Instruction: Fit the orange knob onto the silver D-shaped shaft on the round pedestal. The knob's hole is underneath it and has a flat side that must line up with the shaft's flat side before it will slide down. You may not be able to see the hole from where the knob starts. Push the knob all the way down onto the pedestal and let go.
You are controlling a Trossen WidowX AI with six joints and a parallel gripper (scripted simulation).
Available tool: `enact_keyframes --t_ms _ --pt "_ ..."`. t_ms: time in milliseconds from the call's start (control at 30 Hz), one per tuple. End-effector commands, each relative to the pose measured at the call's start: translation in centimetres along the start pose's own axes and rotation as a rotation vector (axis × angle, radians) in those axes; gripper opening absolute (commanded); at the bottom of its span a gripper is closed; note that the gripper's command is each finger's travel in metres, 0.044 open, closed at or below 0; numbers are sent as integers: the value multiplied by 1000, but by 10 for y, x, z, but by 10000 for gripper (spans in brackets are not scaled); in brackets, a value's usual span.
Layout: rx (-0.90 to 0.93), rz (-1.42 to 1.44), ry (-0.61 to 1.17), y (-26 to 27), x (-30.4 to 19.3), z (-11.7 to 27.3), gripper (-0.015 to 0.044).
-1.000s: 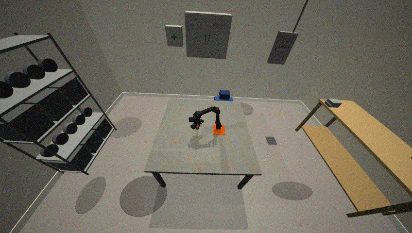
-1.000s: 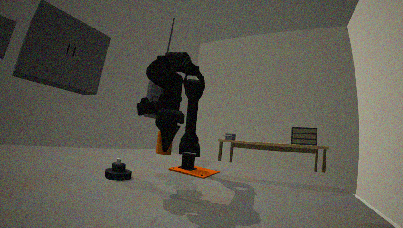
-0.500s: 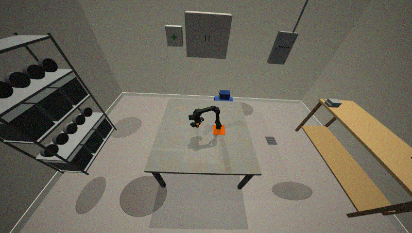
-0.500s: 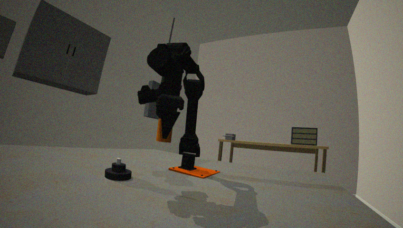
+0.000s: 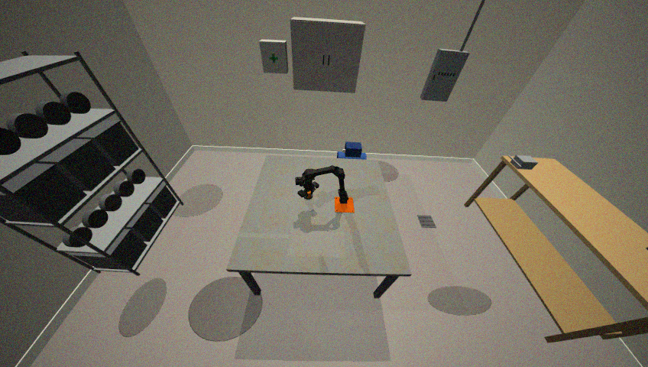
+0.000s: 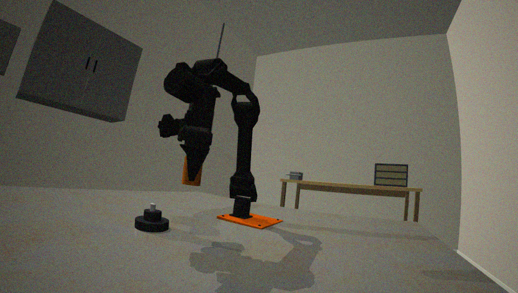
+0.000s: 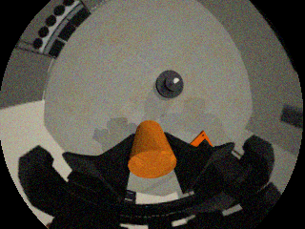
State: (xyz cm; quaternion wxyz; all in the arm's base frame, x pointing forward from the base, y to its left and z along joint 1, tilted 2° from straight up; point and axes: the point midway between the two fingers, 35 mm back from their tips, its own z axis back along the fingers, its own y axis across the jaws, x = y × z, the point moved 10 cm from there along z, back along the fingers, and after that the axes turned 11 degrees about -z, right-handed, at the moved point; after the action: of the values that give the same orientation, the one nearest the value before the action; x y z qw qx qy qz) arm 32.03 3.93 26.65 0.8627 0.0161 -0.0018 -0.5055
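One part of the job looks done: the orange knob (image 5: 309, 194) (image 6: 186, 174) (image 7: 152, 153) is off the table (image 5: 318, 254) (image 6: 90, 265) (image 7: 119, 62), pinched between the fingers of the gripper (image 5: 307, 195) (image 6: 192, 177) (image 7: 149, 135). It hangs well above the surface, its underside out of sight, so the hole's flat cannot be told. In the exterior view, the round pedestal (image 6: 151, 223) (image 7: 163, 93) stands lower and to the left, its silver shaft (image 6: 152, 207) (image 7: 176, 80) bare. The orange base plate (image 6: 261, 223) (image 7: 202, 135) (image 5: 338, 209) lies to the right of it. Still left, I judge: carrying across, matching the flats, pushing fully down, letting go.
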Motion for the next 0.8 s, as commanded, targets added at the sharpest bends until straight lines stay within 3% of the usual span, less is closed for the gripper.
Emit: enact_keyframes --t_ms 0,767 --pt "-1 0 -1 -4 13 -5 0" --pt "-2 3 -6 -33 76 -28 0"
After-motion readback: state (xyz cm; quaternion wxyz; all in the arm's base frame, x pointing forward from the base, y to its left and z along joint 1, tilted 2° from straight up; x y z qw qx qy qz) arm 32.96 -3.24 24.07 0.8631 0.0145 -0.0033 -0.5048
